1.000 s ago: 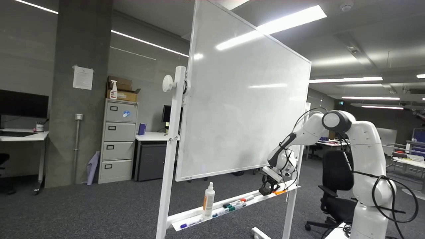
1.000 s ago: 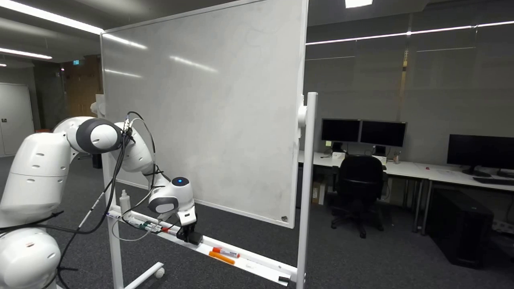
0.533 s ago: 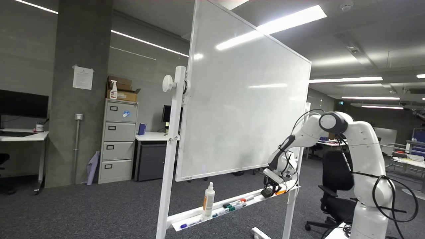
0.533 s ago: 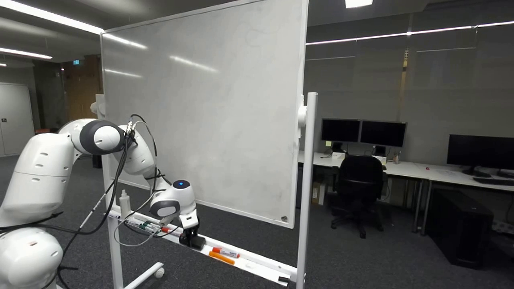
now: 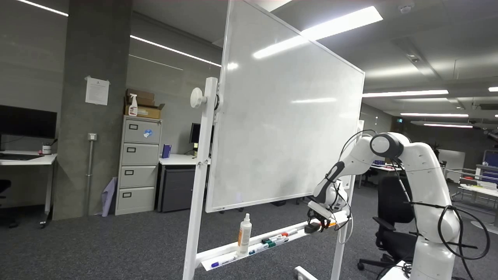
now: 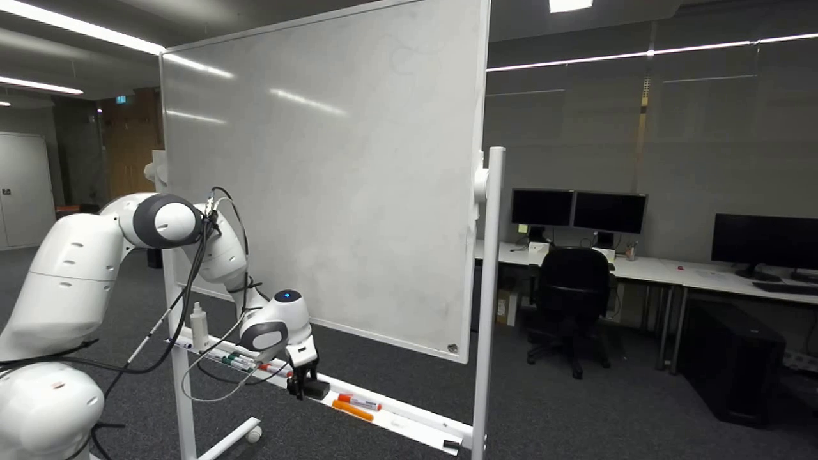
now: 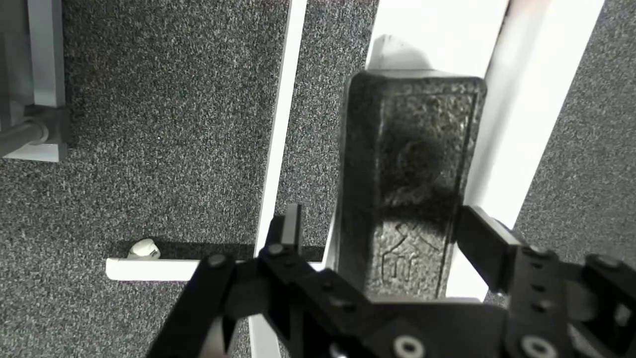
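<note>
Black jointed fingers (image 7: 482, 248) stand parted about a dark, rectangular block (image 7: 417, 164), likely a board eraser, gripping nothing. The block lies lengthwise on the narrow white tray (image 6: 418, 431) beneath a whiteboard (image 6: 332, 204), seemingly so its slim width fits between the fingers. Also there: one white plastic bottle (image 5: 244, 235), one orange cylinder (image 6: 353, 410); slim white markers (image 5: 224, 261) defy exact count.

A dark oblong block (image 7: 412, 164) sits between the parted jaws, over the white tray (image 7: 447, 35), grey carpet (image 7: 174, 149) below.
</note>
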Available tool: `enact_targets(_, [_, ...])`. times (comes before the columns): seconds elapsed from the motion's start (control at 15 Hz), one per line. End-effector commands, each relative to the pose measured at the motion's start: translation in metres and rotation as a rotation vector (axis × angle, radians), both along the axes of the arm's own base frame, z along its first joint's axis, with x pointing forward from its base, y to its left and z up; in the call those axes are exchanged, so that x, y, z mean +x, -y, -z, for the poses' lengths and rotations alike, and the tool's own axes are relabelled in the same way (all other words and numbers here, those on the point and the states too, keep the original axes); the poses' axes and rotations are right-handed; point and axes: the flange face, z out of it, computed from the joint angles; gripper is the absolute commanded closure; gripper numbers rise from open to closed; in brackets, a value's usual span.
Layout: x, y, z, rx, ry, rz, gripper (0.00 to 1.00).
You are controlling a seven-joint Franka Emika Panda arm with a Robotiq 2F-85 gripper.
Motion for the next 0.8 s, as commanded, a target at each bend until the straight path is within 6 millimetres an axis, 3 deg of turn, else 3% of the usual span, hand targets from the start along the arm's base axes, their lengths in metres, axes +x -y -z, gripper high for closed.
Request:
enact_targets(0.0, [0.0,0.002,-0.008,-0.024,0.002,-0.005,0.0])
enact_targets(0.47, [-0.013,-0.011,-0.03,-0.109,0.046,-0.112,0.0])
enact_targets(0.73, [-0.037,-0.031,-0.05,-0.104,0.043,-0.199,0.0])
